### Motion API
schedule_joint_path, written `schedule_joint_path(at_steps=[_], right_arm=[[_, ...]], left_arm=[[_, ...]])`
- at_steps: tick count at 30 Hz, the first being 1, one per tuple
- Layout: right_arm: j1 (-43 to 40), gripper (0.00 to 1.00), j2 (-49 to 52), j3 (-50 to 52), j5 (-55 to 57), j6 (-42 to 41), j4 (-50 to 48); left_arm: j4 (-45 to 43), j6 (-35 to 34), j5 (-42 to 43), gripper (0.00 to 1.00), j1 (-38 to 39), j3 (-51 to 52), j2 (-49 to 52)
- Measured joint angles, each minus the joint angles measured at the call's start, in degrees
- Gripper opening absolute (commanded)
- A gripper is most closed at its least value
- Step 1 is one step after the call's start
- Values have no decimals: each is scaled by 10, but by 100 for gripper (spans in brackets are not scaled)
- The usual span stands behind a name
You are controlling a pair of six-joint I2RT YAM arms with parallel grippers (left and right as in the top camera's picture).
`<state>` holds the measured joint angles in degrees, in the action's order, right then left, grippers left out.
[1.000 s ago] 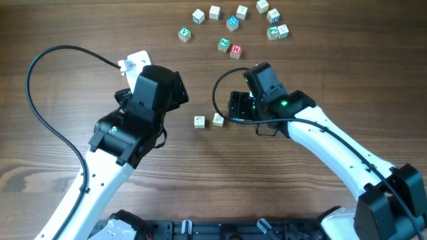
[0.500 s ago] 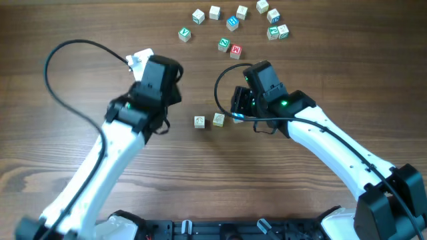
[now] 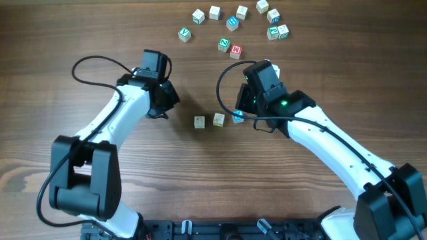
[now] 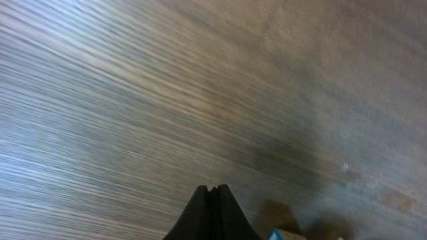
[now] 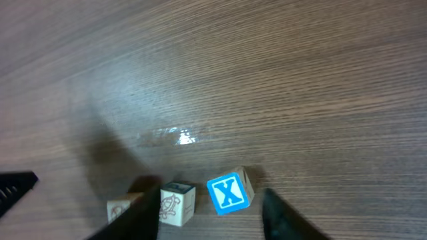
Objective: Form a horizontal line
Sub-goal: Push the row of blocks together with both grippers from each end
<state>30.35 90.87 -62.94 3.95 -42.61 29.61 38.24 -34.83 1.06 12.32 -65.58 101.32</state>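
Note:
Three small wooden cubes lie in a left-to-right row on the table: a pale cube (image 3: 199, 122), a second pale cube (image 3: 219, 120) (image 5: 177, 202) and a blue X cube (image 3: 238, 118) (image 5: 229, 193). The X cube is turned a little askew from its neighbours. My right gripper (image 3: 241, 108) (image 5: 210, 217) hangs just over that end with jaws apart. The X cube sits below the fingers (image 5: 283, 217), touching neither. The left finger partly covers the leftmost pale cube (image 5: 120, 211). My left gripper (image 3: 167, 101) (image 4: 213, 190) is shut and empty, left of the row.
Several other alphabet cubes are scattered at the back of the table, among them a red-lettered one (image 3: 235, 50) and a green-lettered one (image 3: 223, 44). Black cables loop from both arms. A blue-cornered cube edge (image 4: 277, 235) shows at the bottom of the left wrist view.
My left arm came down, and its jaws shut. My right jaws narrowed, and the blue X cube now shows at the row's right end.

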Motion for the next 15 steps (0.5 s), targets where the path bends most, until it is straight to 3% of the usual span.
schedule_joint_path(at_steps=[5,9,15], right_arm=[[-37,27,27,0,-20,-10,2],[-88,5,31,0,-58,-9,2],[-103,4,58,0,-92,-9,5]], left_arm=[[10,33,41,4,3,1,3],[23,121,63,4,3,2,3],[25,187,70,4,3,3,3]])
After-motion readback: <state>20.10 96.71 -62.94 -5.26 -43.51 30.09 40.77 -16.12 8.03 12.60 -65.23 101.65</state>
